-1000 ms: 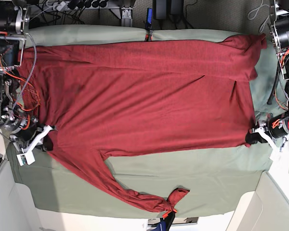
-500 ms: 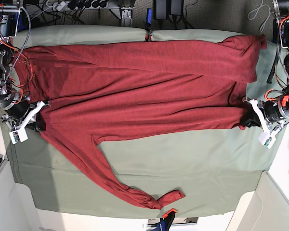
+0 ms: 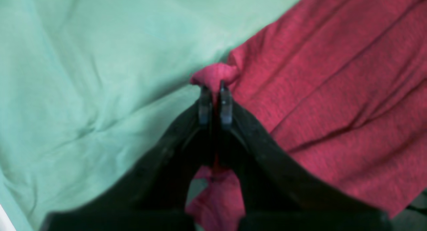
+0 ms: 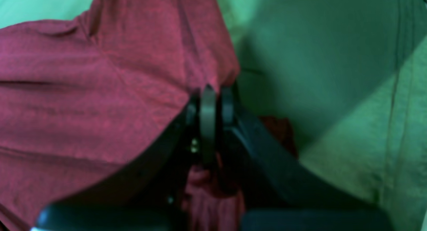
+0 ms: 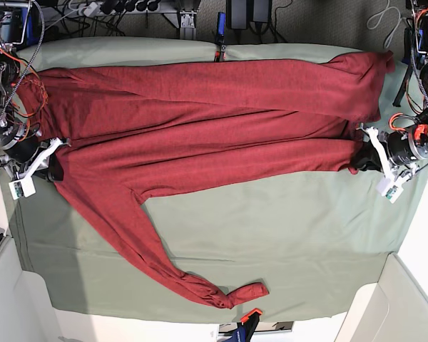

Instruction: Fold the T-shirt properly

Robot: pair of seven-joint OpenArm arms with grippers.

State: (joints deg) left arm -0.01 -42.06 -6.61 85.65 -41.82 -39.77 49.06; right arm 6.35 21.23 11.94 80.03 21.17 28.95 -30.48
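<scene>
Two grippers are seen clamped on the large dark red, thin knit T-shirt with long sleeves (image 5: 207, 135), which is spread lengthwise across the sage-green table cloth (image 5: 285, 249); the garment is laid on the half of the cloth toward the top of the base view, and its lower edge is doubled up between the two grippers. The left gripper (image 5: 362, 155), at the right of the base view, is pressed shut on a small bunch of the red fabric at the shirt's edge; in the left wrist view the left gripper (image 3: 213, 101) is shown with its dark jaws together, a nub of cloth pinched between them and more hanging beneath. The right gripper (image 5: 55, 168), at the left of the base view, is closed likewise on the opposite end of the garment; in the right wrist view the right gripper (image 4: 213, 101) is seen with its jaws nearly touching, red knit gathered around and below them. One long sleeve is trailed diagonally over the green cloth toward the bottom of the base view, its cuff lying near a small orange-and-black clip (image 5: 248, 317) at the table's edge.
</scene>
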